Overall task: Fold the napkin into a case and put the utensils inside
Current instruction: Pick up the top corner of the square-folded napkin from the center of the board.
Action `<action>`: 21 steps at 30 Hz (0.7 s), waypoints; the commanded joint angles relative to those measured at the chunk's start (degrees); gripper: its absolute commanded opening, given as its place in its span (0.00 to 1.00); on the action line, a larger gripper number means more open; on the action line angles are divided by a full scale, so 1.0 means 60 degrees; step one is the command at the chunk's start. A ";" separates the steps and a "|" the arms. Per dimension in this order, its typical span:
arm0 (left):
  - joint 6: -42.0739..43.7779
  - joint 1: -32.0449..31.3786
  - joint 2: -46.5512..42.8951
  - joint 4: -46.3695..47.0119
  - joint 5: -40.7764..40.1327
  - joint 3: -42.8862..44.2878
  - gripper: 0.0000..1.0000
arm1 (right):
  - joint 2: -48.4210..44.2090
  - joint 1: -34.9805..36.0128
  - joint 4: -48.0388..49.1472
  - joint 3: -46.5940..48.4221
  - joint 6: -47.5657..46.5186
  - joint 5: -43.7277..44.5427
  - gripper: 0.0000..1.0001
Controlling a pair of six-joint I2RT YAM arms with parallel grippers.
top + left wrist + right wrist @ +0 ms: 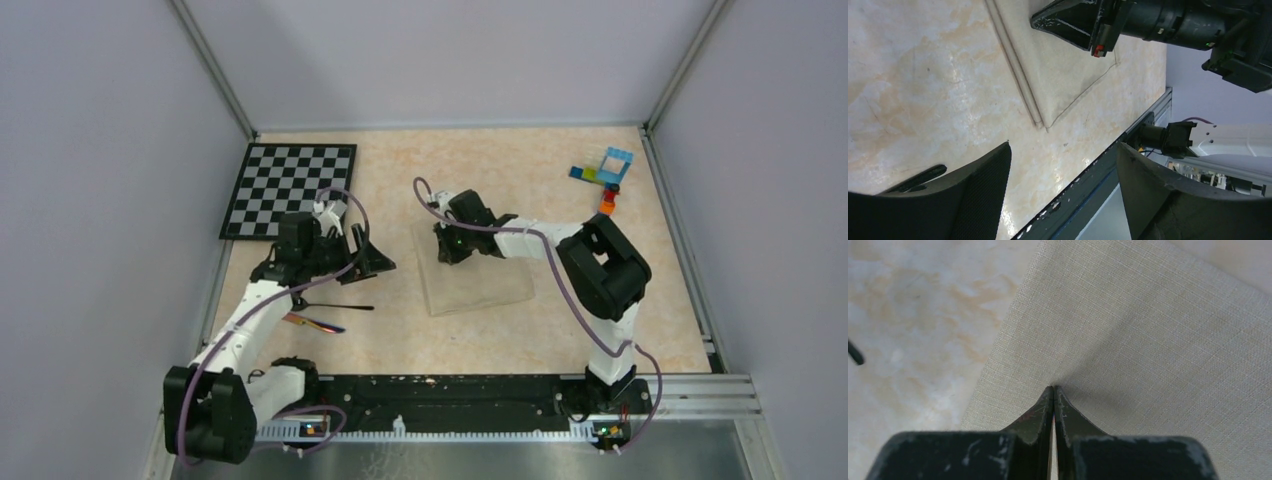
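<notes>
The cream napkin (480, 283) lies folded flat in the middle of the table, with stacked layers along one edge (1020, 75); I cannot tell whether it forms a case. My right gripper (447, 247) is shut, its tips (1053, 388) resting on the cloth (1148, 325) near its far left corner. My left gripper (377, 256) hangs open and empty over bare table left of the napkin, its jaws wide (1064, 146). Two utensils lie near the left arm: a slim black one (338, 306) and a rainbow-tinted one (314, 324).
A black-and-white chequered board (290, 188) lies at the back left. Small coloured toy bricks (606, 172) stand at the back right. A black rail (450, 390) runs along the near edge, and walls close in three sides.
</notes>
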 commanded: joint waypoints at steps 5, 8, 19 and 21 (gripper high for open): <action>-0.1376 -0.1837 0.1145 0.2597 -0.0555 -0.1402 0.72 | -0.0625 0.0296 0.0453 -0.0984 0.1152 -0.1528 0.02; -0.1977 -0.2516 0.1802 0.3616 -0.0992 -0.1700 0.59 | -0.0999 0.0062 0.0862 -0.0851 0.2181 -0.2032 0.19; -0.2800 -0.2903 0.2090 0.4516 -0.1933 -0.2060 0.48 | -0.1302 -0.0182 0.4069 -0.2969 0.5003 -0.4338 0.07; -0.2725 -0.2875 0.2420 0.4201 -0.1973 -0.1677 0.49 | -0.1336 0.0015 0.4425 -0.3367 0.5224 -0.4308 0.05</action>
